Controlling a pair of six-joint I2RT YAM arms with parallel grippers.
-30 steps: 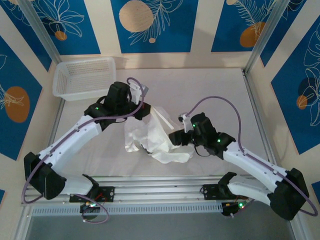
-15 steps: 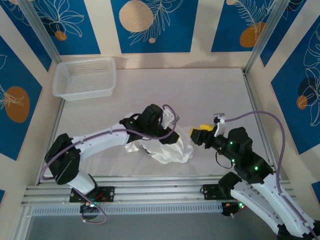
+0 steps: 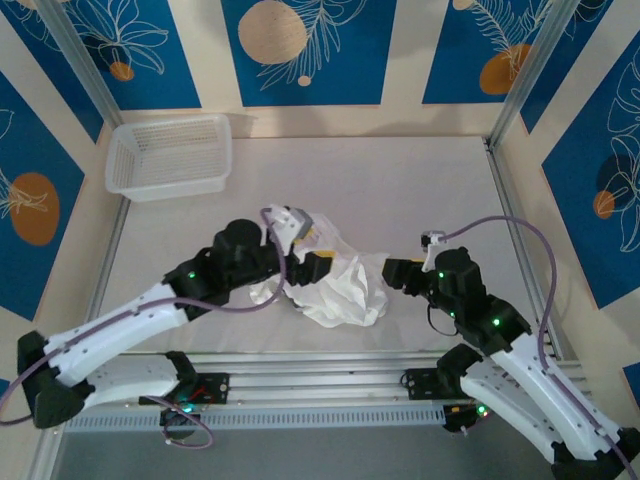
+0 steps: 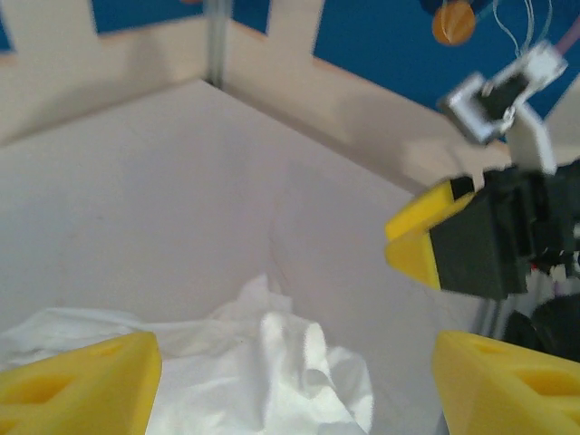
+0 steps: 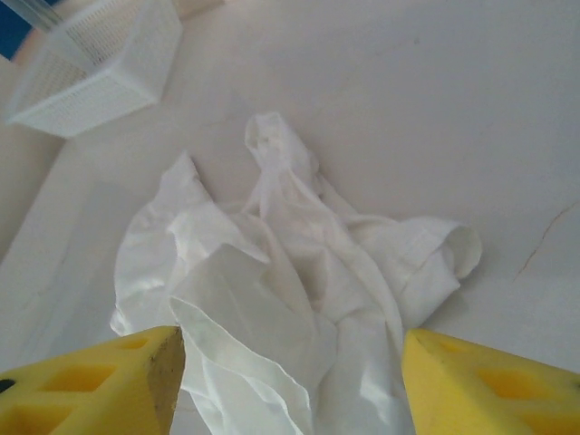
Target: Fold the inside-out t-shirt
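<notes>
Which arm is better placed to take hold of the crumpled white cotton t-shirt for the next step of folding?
Probably the left. The left gripper is open above the crumpled white cotton t-shirt, with cloth directly beneath it. The right gripper, also open, stands beside the shirt's right edge.

The t-shirt (image 3: 345,292) lies on the table (image 3: 400,190), the basket (image 3: 170,122) in its far-left corner.

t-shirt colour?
The t-shirt is plain white; clearest in the right wrist view.
</notes>
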